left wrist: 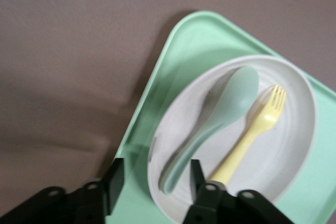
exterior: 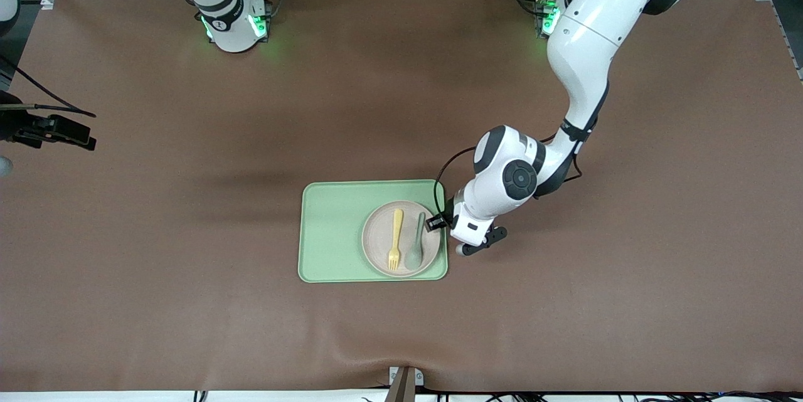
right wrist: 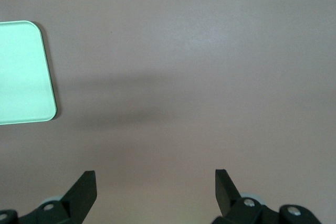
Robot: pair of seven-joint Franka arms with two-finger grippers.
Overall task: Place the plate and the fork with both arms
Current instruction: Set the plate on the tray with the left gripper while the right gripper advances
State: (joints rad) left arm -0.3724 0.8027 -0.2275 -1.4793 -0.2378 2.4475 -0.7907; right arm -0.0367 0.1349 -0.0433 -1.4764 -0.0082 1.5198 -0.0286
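Observation:
The pale speckled plate [exterior: 378, 234] lies on a light-green tray [exterior: 331, 232], at the tray's end toward the left arm. The yellow fork [exterior: 396, 238] and a grey-green spoon [exterior: 416, 244] lie side by side on the plate. My left gripper [left wrist: 156, 179] is open and low at the plate's rim. One finger [left wrist: 116, 178] is over the tray outside the plate [left wrist: 294, 129], the other finger [left wrist: 197, 174] is over the plate, and the spoon's [left wrist: 226, 106] handle end lies between them. The fork [left wrist: 253, 134] lies beside that. My right gripper [right wrist: 155, 182] is open and empty over bare table.
The brown mat [exterior: 564, 301] covers the table around the tray. A corner of the tray [right wrist: 21, 72] shows in the right wrist view. My black right gripper with its cables [exterior: 53, 129] hangs at the right arm's end of the table.

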